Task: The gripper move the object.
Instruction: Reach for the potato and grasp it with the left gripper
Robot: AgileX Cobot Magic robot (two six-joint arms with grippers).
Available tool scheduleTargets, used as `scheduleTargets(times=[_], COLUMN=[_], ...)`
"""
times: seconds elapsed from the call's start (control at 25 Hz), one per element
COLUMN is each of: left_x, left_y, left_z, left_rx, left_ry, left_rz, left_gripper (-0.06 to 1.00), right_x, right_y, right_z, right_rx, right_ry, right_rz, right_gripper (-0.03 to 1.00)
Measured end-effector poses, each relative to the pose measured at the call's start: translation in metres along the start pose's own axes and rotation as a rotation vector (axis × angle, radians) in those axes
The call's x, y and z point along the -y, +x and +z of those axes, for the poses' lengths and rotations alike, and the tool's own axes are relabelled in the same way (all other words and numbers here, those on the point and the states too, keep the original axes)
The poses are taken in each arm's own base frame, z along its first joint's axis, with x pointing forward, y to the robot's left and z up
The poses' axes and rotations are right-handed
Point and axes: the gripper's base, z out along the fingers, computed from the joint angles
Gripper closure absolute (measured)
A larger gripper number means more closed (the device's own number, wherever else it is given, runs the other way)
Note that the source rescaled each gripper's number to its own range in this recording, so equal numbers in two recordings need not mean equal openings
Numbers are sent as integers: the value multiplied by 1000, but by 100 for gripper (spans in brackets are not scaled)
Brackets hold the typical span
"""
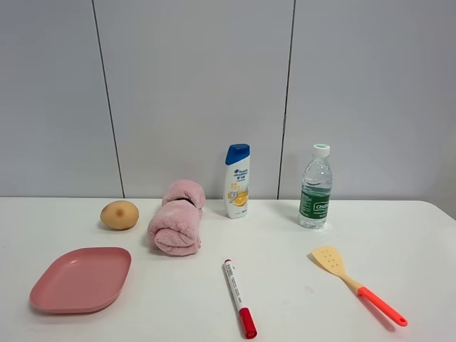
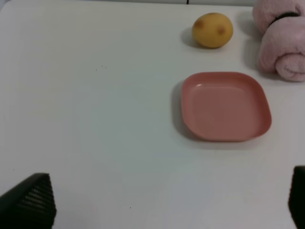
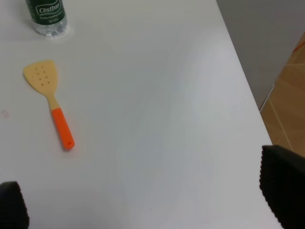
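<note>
The object, a tan-brown potato-like lump (image 1: 119, 214), sits on the white table at the back left, between the pink plate (image 1: 82, 278) and the rolled pink towel (image 1: 176, 219). In the left wrist view the lump (image 2: 212, 30) lies beyond the plate (image 2: 224, 106), far from my left gripper (image 2: 162, 205). That gripper's black fingertips (image 2: 28, 202) stand wide apart and hold nothing. My right gripper (image 3: 147, 200) is also open and empty, over bare table near the right edge. Neither gripper shows in the exterior high view.
A shampoo bottle (image 1: 237, 180) and a water bottle (image 1: 315, 187) stand at the back. A red-capped marker (image 1: 239, 297) and a yellow spatula with an orange handle (image 1: 356, 283) lie in front. The table's right edge (image 3: 248, 90) drops to the floor.
</note>
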Motion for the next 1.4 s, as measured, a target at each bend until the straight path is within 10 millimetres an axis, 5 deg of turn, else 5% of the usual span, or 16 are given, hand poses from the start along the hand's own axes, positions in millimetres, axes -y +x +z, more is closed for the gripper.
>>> scheduleTargets(times=[1.4], left_x=[1], left_y=[-2], left_z=[1], left_rx=[-11], left_ry=[11], left_rz=[-28], left_gripper=[-6], right_x=[0], right_y=[0], right_z=[0], right_rx=[0], right_ry=[0], right_rz=[0], right_gripper=[-3])
